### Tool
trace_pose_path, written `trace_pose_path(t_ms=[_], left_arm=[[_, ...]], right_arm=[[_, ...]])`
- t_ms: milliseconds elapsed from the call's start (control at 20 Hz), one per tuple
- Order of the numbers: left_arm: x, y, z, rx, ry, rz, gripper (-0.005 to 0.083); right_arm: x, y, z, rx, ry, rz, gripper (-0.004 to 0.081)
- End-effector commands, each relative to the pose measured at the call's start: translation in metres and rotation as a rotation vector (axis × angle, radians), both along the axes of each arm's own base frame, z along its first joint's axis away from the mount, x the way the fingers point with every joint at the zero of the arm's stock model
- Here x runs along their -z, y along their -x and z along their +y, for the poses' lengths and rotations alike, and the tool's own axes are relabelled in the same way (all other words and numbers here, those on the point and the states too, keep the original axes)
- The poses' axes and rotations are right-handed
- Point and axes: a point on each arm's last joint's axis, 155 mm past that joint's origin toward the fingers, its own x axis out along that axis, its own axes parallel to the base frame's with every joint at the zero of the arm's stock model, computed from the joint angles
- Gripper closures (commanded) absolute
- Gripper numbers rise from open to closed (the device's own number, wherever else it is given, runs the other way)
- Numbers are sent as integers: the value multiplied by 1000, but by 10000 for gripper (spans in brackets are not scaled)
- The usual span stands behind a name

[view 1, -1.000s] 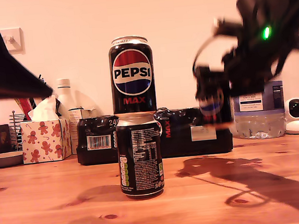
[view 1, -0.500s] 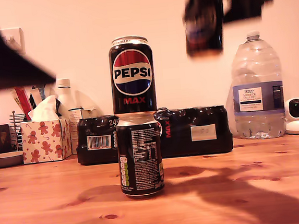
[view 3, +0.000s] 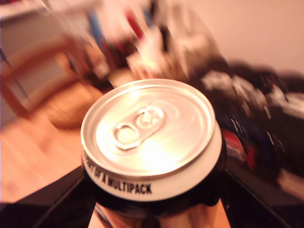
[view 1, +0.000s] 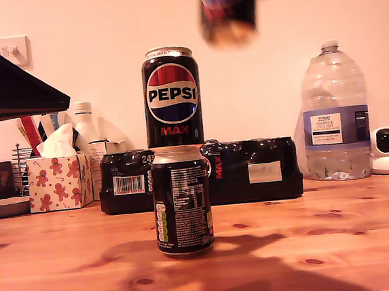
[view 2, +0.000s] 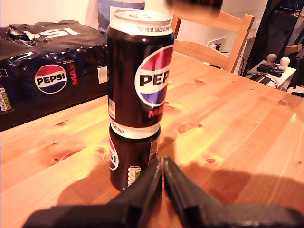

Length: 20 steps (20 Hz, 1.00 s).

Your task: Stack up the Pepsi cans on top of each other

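Observation:
Two Pepsi cans stand stacked mid-table: the lower can (view 1: 182, 201) shows its white text, the upper can (view 1: 172, 96) its logo. The first wrist view shows the same stack, upper can (view 2: 135, 71) on lower can (view 2: 128, 156). My first gripper (view 2: 163, 161) is shut on nothing, low beside the stack's base. A third Pepsi can (view 1: 228, 10) hangs blurred near the exterior view's top, above the stack and towards the exterior view's right. My second gripper (view 3: 154, 183) is shut on it, and its silver lid (view 3: 149, 128) fills the second wrist view.
Behind the stack lies a black shrink-wrapped multipack (view 1: 251, 171). A big water bottle (view 1: 336, 126) and a white camera (view 1: 388, 149) stand at the exterior view's right, a tissue box (view 1: 58, 181) at its left. A dark arm part (view 1: 5, 87) covers the exterior view's upper left. A wooden chair (view 2: 213, 38) stands beyond the table.
The second gripper has carried the third can up from table height and towards the exterior view's left, closer to the stack's top. The stacked cans have not moved.

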Motion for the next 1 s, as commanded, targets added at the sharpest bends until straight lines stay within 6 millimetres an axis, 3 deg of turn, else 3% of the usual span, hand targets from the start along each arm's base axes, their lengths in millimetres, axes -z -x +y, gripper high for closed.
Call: trace_pose_path(t_ms=[0, 200, 950], left_arm=[[6, 2, 0, 6, -8, -1, 769], [6, 2, 0, 6, -8, -1, 769], [7, 2, 0, 7, -14, -4, 769]], right_arm=[[-53, 8, 2, -12, -94, -92, 525], [-62, 14, 10, -37, -112, -90, 526], [-40, -2, 64, -104, -77, -6, 526]])
